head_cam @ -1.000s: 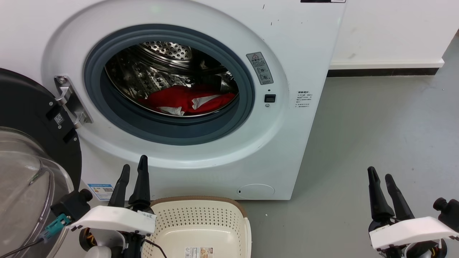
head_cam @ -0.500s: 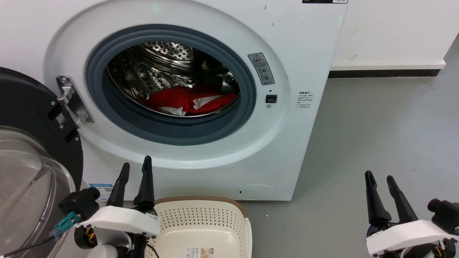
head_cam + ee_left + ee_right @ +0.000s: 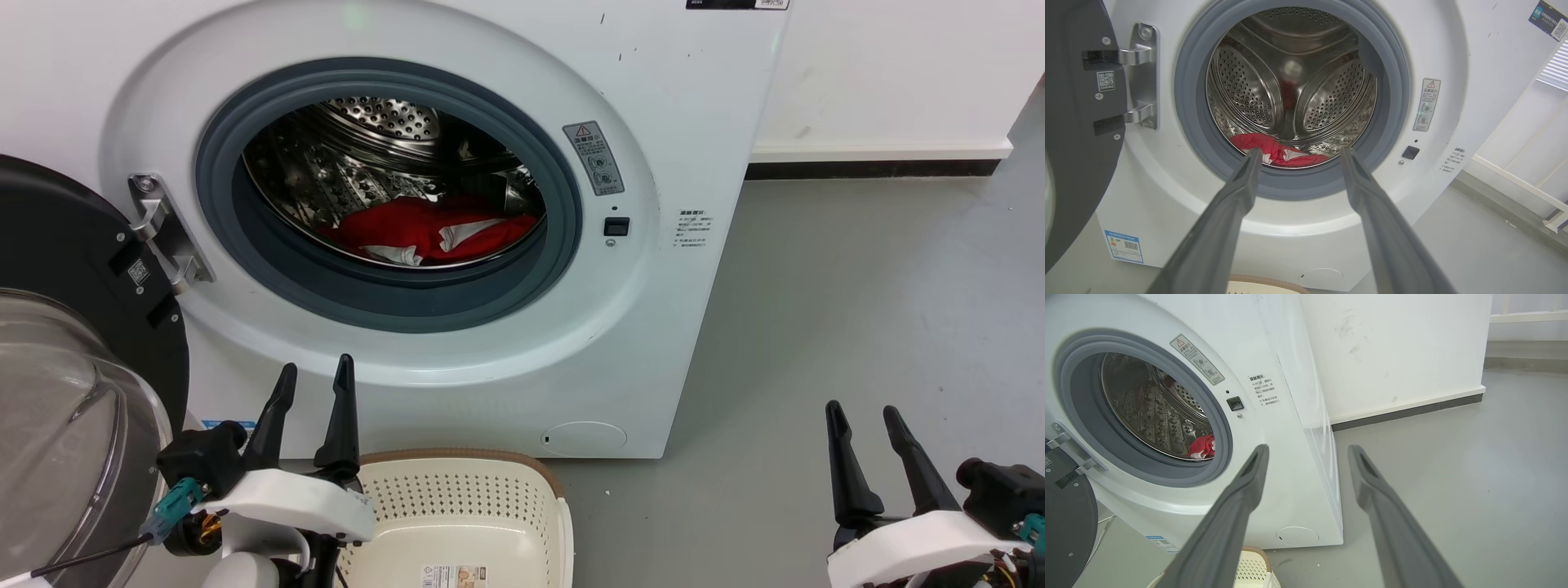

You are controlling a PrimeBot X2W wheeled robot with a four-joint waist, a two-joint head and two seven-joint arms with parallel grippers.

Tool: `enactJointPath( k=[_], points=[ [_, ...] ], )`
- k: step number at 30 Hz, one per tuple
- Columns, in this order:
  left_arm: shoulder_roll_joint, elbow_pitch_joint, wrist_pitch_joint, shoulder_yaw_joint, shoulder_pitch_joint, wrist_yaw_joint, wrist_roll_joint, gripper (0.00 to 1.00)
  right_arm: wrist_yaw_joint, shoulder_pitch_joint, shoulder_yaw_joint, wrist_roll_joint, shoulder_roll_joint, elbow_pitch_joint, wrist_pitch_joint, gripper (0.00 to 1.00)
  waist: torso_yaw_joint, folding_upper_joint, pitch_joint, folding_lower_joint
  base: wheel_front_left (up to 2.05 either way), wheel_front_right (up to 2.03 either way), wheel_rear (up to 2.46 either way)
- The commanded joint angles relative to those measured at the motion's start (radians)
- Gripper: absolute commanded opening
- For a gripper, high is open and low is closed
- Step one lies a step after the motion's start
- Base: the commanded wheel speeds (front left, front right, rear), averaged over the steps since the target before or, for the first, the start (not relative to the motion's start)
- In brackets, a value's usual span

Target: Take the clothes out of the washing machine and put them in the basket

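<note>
In front of the washing machine [image 3: 694, 98], the head view has the basket [image 3: 457, 498] low under the drum [image 3: 326, 171], probably to catch the clothes [image 3: 424, 229] lying inside; its near end is cut off. The left wrist view sights them between the wide, empty fingers of the left gripper [image 3: 1301, 152], while the right wrist view has the right gripper [image 3: 1308, 449] equally wide, the gasket [image 3: 1222, 433] hiding most of the red.

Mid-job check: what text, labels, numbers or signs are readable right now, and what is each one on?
No words read clearly; all print is too small or blurred.
Warning sticker on the washing machine: red triangle sign, text unreadable.
Small print block beside it: unreadable.
Blue label low on its front: QR code, print unreadable.
QR sticker on the door: digits blurred.
Bottom sticker in the basket: unreadable.
</note>
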Motion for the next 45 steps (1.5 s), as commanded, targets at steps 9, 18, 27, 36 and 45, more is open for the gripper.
enactJointPath(
  k=[9, 18, 27, 36, 45],
  points=[
    [0.003, 0.002, -0.028, 0.001, -0.018, 0.0, 0.104, 1.0, 0.0, 0.018, 0.004, -0.103, 0.0, -0.017, -0.009, 1.0, -0.005, 0.0, 0.0, -0.0001, 0.0, 0.0, 0.0],
    [0.0, 0.014, -0.046, -0.002, -0.021, 0.0, 0.177, 1.0, 0.0, 0.023, 0.006, -0.171, 0.0, -0.022, -0.016, 1.0, -0.006, 0.0, 0.0, -0.0001, 0.0, 0.0, 0.0],
    [-0.002, 0.024, -0.063, 0.004, -0.022, 0.0, 0.253, 1.0, 0.0, 0.034, 0.01, -0.232, 0.0, -0.023, -0.027, 1.0, -0.004, 0.0, -0.002, -0.0001, 0.0, 0.0, 0.0],
    [-0.005, 0.034, -0.078, 0.017, -0.022, 0.001, 0.322, 1.0, 0.0, 0.034, 0.012, -0.286, 0.0, -0.016, -0.044, 1.0, -0.002, 0.0, -0.004, -0.0001, 0.0, 0.0, 0.0],
    [-0.008, 0.049, -0.077, 0.025, -0.024, 0.001, 0.319, 1.0, 0.0, 0.029, 0.008, -0.277, 0.0, -0.009, -0.047, 1.0, -0.002, 0.0, -0.006, -0.0001, 0.0, 0.0, 0.0]
  ],
)
